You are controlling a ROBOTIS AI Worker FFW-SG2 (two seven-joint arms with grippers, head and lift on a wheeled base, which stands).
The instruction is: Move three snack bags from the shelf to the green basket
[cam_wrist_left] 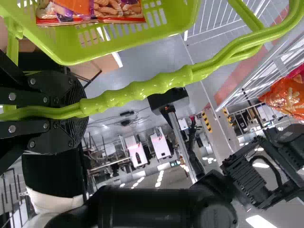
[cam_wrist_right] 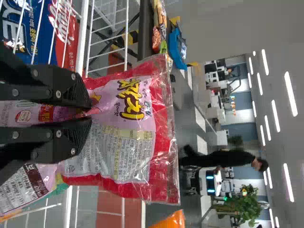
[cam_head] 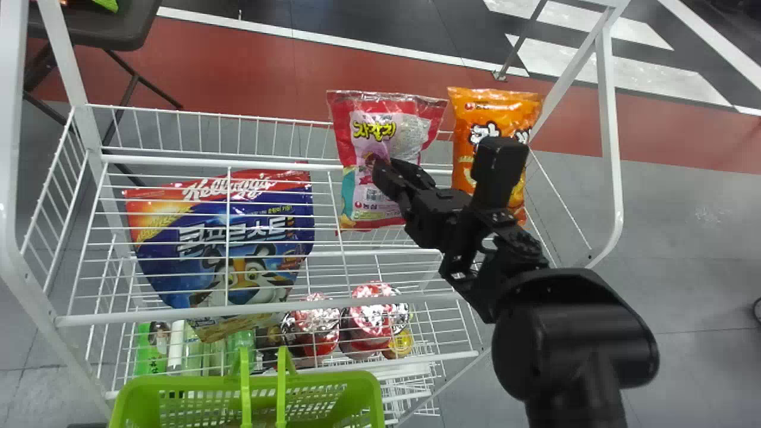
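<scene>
In the head view my right gripper (cam_head: 389, 172) is at the front of a pink and red snack bag (cam_head: 368, 139) standing at the shelf's upper tier. Seen from the right wrist, that gripper (cam_wrist_right: 89, 114) pinches the creased middle of the pink bag (cam_wrist_right: 137, 142). An orange snack bag (cam_head: 490, 119) stands to its right, partly behind the right arm. The green basket (cam_head: 202, 386) is low in front of the shelf. My left gripper (cam_wrist_left: 76, 112) is shut on its handle (cam_wrist_left: 142, 95), and a red and orange snack bag (cam_wrist_left: 85, 9) lies in the basket.
The white wire shelf (cam_head: 238, 309) has rails and upright posts around the bags. A large blue cereal bag (cam_head: 220, 238) stands left of the pink one. Red-lidded cups (cam_head: 371, 309) and green bottles sit on a lower tier. A dark chair (cam_head: 113, 30) is behind.
</scene>
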